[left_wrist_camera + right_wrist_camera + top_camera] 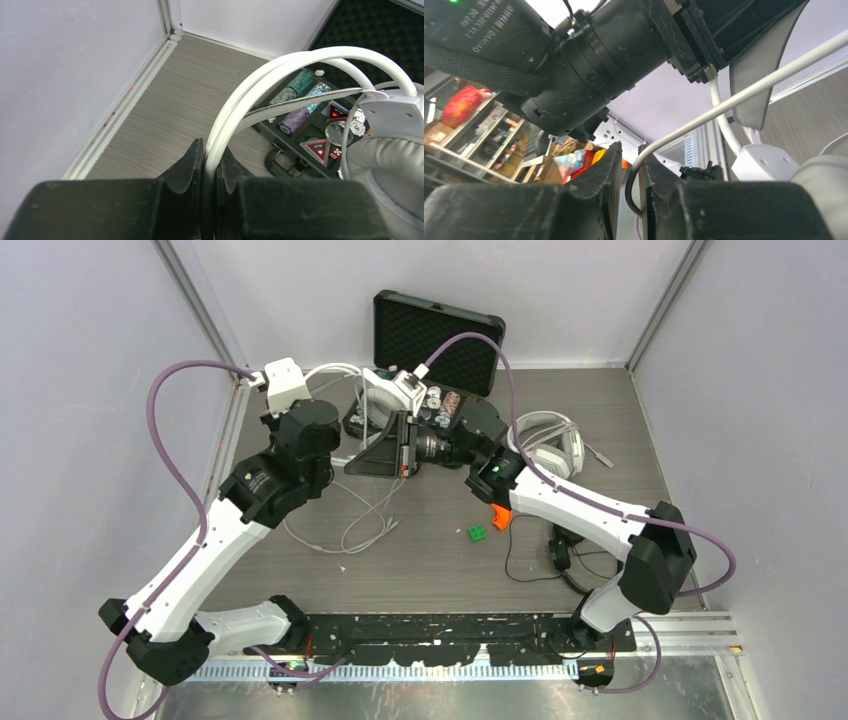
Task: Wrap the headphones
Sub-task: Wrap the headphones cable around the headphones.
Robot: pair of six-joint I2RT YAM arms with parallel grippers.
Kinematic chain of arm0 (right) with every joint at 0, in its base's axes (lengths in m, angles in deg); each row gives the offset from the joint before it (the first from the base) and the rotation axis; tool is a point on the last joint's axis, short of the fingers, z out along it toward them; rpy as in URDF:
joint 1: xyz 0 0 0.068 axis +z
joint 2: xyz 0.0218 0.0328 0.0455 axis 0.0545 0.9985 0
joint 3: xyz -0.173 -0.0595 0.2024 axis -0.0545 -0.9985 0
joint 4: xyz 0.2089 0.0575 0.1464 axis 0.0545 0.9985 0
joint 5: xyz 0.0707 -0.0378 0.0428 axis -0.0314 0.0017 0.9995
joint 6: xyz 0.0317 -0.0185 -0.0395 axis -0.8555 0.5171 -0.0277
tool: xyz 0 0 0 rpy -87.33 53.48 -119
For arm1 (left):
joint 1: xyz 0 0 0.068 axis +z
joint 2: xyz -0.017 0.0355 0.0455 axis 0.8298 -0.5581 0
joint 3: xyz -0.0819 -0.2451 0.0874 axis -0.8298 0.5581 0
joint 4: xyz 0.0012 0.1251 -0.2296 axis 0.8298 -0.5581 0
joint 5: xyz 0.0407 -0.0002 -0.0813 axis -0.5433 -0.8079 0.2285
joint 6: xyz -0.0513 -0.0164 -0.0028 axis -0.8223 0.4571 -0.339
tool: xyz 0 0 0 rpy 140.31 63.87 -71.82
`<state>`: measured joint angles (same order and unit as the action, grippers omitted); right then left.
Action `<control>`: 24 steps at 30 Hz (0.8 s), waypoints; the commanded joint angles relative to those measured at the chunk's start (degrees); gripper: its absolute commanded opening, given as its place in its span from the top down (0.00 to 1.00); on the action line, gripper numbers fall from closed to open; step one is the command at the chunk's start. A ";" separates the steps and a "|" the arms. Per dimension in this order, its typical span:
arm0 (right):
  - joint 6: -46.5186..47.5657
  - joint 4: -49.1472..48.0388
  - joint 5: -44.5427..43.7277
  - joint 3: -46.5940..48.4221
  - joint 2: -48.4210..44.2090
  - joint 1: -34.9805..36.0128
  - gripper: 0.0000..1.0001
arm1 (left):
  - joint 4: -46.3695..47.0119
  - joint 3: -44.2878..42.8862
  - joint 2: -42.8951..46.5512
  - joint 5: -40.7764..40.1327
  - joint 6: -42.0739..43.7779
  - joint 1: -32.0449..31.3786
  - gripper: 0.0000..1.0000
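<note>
My left gripper (211, 150) is shut on the white headband (280, 67) of one white over-ear headset, whose grey ear pad (385, 180) fills the right of the left wrist view. In the top view this headset (372, 400) is held up at the back centre, where the left gripper (372, 458) and the right gripper (404, 452) meet. My right gripper (629, 150) is opening around that headset's grey-white cable (734, 97). The second white headset (548, 445) lies behind the right arm. The black headset (565, 555) with its thin cable lies at the front right.
An open black case (437, 335) stands at the back, its tray of poker chips (300, 107) just behind the held headset. A loose white cable (360, 525) lies mid-table. A green block (478, 533) and an orange piece (500, 517) lie near the right arm. Walls close in on the left and back.
</note>
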<state>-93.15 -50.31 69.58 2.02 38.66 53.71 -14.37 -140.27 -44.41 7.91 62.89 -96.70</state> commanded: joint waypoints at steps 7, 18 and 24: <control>17.10 8.44 -11.13 -0.24 -6.14 3.02 0.76 | -2.50 -5.49 1.92 0.97 -23.35 0.02 1.00; 32.12 11.41 -18.95 -3.38 -7.90 4.97 0.75 | -4.99 -9.83 0.98 4.22 -28.71 0.02 1.00; 35.72 11.25 -21.31 -4.76 -9.08 5.90 0.75 | -4.41 -10.84 0.11 3.53 -29.04 -0.01 1.00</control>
<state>-62.55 -38.04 51.81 -2.26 32.19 58.85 -24.42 -147.35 -44.65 12.41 39.17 -96.68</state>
